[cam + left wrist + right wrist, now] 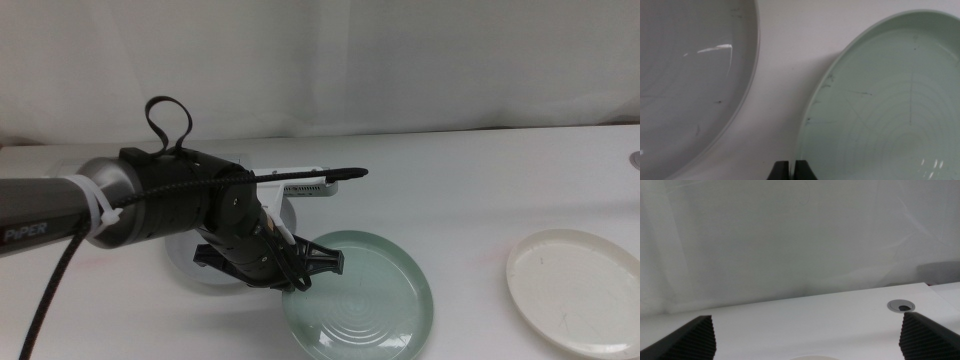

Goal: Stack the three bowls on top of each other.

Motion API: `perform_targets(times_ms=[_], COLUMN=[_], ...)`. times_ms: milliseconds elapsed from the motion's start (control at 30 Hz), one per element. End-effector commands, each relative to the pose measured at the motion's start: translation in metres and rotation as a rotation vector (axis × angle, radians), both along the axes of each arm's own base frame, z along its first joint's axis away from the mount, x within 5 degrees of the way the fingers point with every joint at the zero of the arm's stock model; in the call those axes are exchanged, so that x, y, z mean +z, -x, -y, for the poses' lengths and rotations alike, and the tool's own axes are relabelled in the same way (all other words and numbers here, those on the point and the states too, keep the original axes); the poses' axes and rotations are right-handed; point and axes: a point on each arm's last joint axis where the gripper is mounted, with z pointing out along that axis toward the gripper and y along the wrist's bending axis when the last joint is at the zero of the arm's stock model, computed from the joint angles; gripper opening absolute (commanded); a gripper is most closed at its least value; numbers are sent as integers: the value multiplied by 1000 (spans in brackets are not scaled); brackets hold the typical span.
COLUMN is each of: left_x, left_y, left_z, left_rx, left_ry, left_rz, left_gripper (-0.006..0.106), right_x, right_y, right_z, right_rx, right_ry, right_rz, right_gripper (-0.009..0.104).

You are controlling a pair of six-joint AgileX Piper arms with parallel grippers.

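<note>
My right gripper (807, 340) hangs with its two dark ribbed jaws spread far apart, nothing between them. Beyond them I see the white table (790, 317) running to a pale wall (790, 235). A round grey port (901, 306) sits in the tabletop. A sliver of cream bowl (811, 357) shows between the jaws.

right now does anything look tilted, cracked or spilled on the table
Only the green bowl: in the left wrist view its near rim sits raised off the table, gripped by the left gripper with jaws shut on it. The grey bowl and white bowl lie flat. No spill or crack is visible. The right gripper waits open.
</note>
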Motion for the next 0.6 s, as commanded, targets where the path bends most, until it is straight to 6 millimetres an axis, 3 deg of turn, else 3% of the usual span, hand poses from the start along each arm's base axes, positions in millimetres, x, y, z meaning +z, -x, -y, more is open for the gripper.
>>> perform_targets(times_ms=[0,200,333,467,567], left_x=[-1,-6,-5,-5,-4], left_y=[-2,-6,-8,-8,-8], left_z=[3,0,-1,0,0], left_rx=[8,-35,-36,-33,-32], left_ry=[12,-45,-60,-54,-52], left_rz=[6,41,65,68,69], left_gripper=[-3,-2,8,39,82], right_x=[-14,-14,-14,-14,-14], right_y=[0,0,0,0,0], right_z=[0,0,0,0,0], right_rx=[-3,-3,-3,-3,-3], right_ry=[10,10,10,10,10], right_rz=[-35,-35,-35,-35,-35], right_gripper=[103,103,103,103,103])
